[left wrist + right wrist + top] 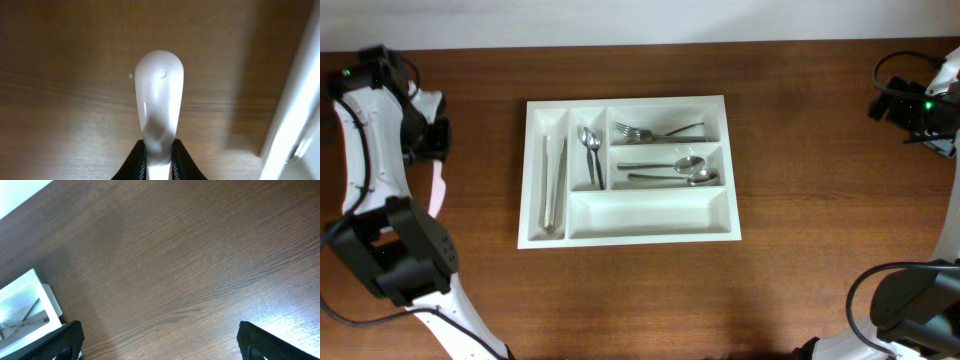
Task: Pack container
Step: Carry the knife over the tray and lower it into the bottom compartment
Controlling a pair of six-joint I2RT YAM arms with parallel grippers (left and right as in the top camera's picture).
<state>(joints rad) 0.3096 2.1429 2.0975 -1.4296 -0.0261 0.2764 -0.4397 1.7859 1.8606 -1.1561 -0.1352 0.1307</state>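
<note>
Overhead, the white tray (pixel 625 102) sits mid-table with metal forks (pixel 655 132) and spoons (pixel 685 170) in its compartments. Well to its left, the left gripper (pixel 159 150) is clamped on a white spoon (pixel 159 90). The right gripper (pixel 160 342) is spread wide and holds nothing.

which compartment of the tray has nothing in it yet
The long compartment along the tray's bottom edge in the overhead view. The other four all hold metal cutlery; this one shows only bare white floor.
</note>
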